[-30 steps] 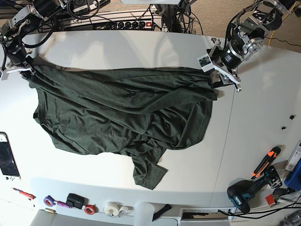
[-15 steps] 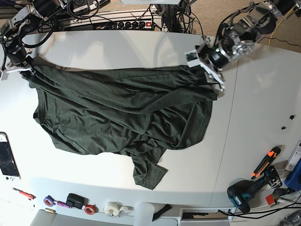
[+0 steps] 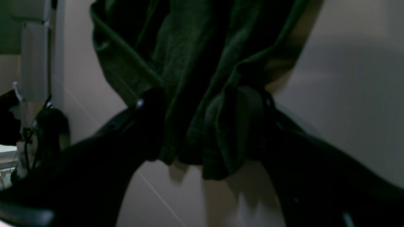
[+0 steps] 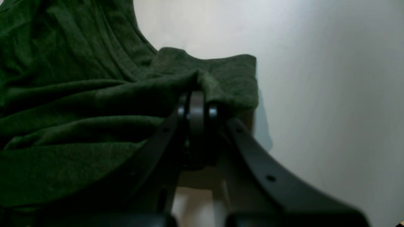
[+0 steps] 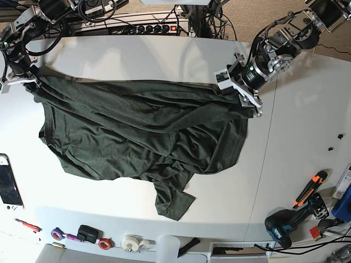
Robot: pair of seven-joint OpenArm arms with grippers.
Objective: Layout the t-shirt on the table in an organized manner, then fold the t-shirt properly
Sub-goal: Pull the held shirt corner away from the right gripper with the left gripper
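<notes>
Right gripper (image 4: 197,104): jaws closed, pinching a corner of the t-shirt (image 5: 142,131) at the table's (image 5: 137,55) far left edge in the base view. Left gripper (image 3: 202,126): jaws half open, a bunched fold of shirt edge between its fingers (image 3: 151,123), down on the fabric at the opposite corner. Shirt lies stretched between the two grippers, wrinkled, one sleeve (image 5: 174,201) trailing toward the near edge. Dark seam line (image 5: 262,164) runs just beside the shirt's edge.
</notes>
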